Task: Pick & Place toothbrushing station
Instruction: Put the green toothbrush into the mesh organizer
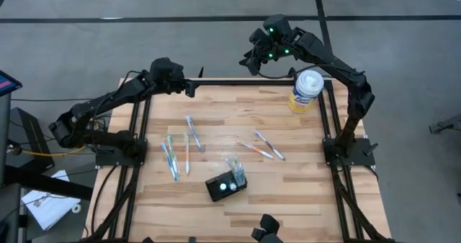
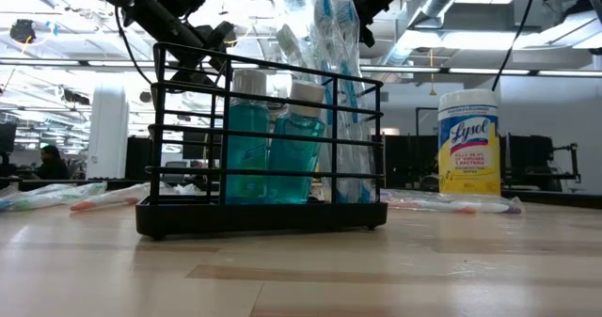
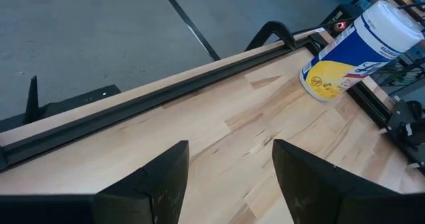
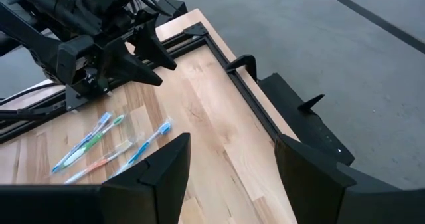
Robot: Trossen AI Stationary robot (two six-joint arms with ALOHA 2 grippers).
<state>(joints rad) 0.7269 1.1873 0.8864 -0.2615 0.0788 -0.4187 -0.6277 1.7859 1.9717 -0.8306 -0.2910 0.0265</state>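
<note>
From above, the small black wire toothbrushing station (image 1: 226, 184) sits near the front edge of the wooden table (image 1: 302, 192), loose toothbrushes (image 1: 178, 151) scattered behind it. Left gripper (image 1: 191, 89) and right gripper (image 1: 250, 63) hover at the far edge. At table height, it holds two teal bottles (image 2: 271, 140). In both wrist views the fingers are spread, holding nothing.

Upright black toothbrushing station (image 1: 225, 186), table's near-centre.
</note>
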